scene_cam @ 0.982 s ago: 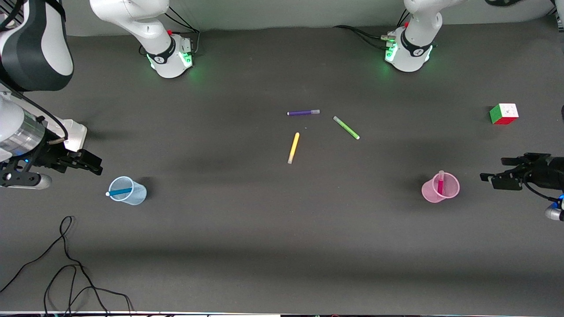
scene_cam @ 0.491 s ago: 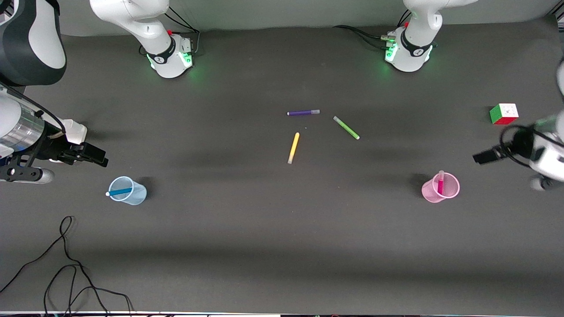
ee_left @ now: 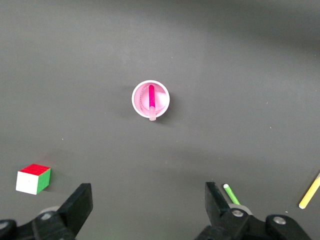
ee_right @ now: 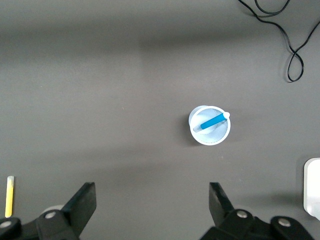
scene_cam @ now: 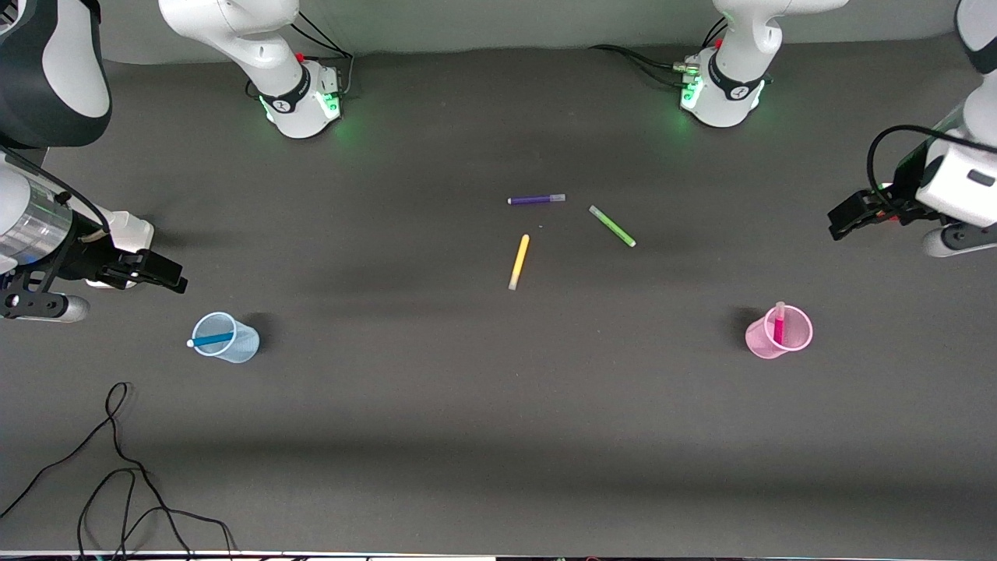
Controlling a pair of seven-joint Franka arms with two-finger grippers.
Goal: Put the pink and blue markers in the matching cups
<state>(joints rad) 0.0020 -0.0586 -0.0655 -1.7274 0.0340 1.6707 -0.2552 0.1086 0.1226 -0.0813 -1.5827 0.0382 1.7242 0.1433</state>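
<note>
The blue marker (scene_cam: 210,340) stands leaning inside the pale blue cup (scene_cam: 227,337), its pale tip poking over the rim; the cup sits upright on the dark counter (scene_cam: 483,405) near the edge at the right arm's end. The pink marker (scene_cam: 778,326) stands in the pale pink cup (scene_cam: 778,333), its paler cap rising just above the rim; this cup sits upright near the edge at the left arm's end.

The right pincer (scene_cam: 160,274) hangs in the air over the counter by the right arm's end edge, high above the blue cup and well apart from it, fingers spread wide and holding nothing. The left pincer (scene_cam: 845,216) hangs over the counter by the left arm's end edge, well apart from the pink cup, fingers likewise spread wide and empty.

Near the middle of the counter lie a purple pen (scene_cam: 536,199), a green pen (scene_cam: 612,226) and a yellow pen (scene_cam: 519,262), each apart from the others. A colour cube (ee_left: 33,178) rests near the left arm's end edge. A black cable (scene_cam: 117,467) loops at the corner nearest the front camera at the right arm's end
</note>
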